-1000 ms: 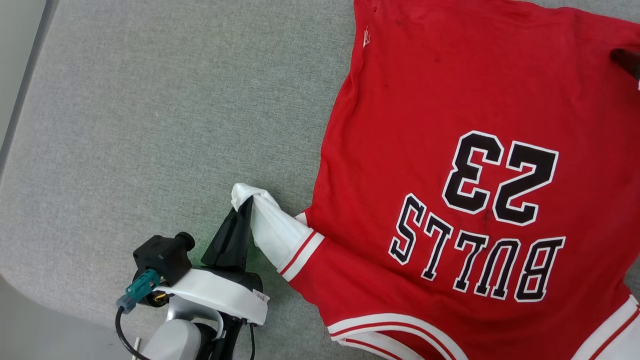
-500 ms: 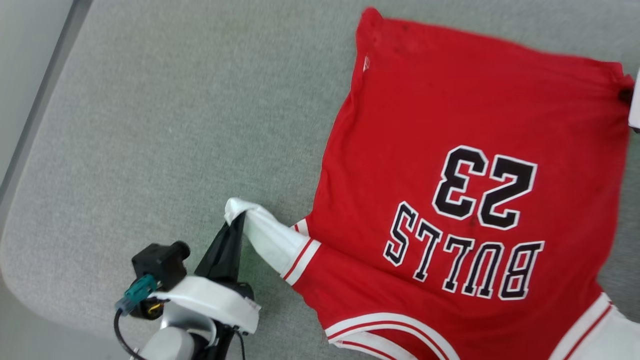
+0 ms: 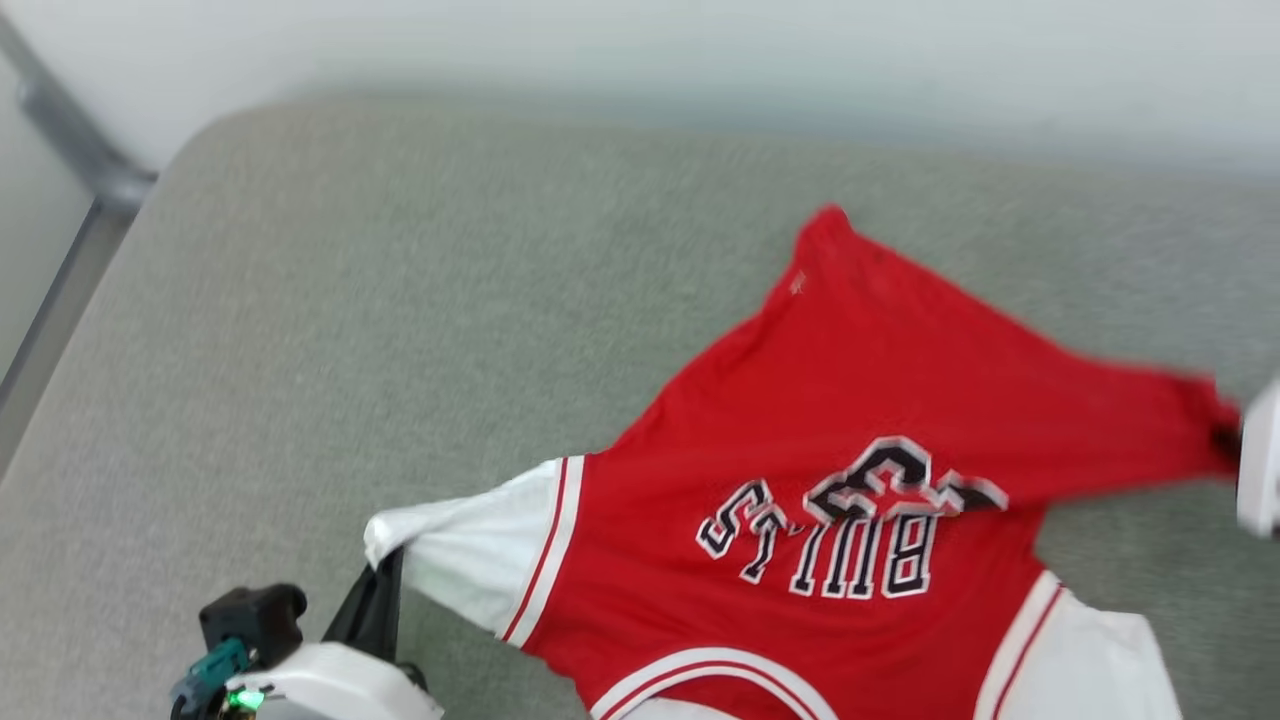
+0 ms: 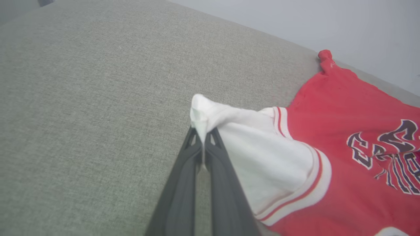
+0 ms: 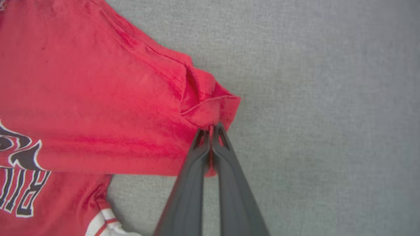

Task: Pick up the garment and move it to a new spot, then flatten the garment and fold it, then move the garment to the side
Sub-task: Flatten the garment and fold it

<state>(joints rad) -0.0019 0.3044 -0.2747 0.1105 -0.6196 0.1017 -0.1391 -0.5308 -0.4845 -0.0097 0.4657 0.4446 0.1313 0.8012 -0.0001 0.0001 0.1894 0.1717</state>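
The garment, a red jersey with white sleeves and black lettering, lies on the grey cushion with its lower half lifted and folding over the number. My left gripper is shut on the tip of its white sleeve at the lower left; in the left wrist view the left gripper pinches the cloth. My right gripper is shut on the red hem corner. At the right edge of the head view the right gripper holds that corner raised.
The grey upholstered surface spreads wide to the left and behind the jersey. Its rounded far edge meets a pale wall. A grey metal rail runs past the left corner.
The right gripper closed on the hem corner and lifted it, so the lower half now drapes over the number. The head camera tilted up, bringing the wall into view. The left grip is unchanged.
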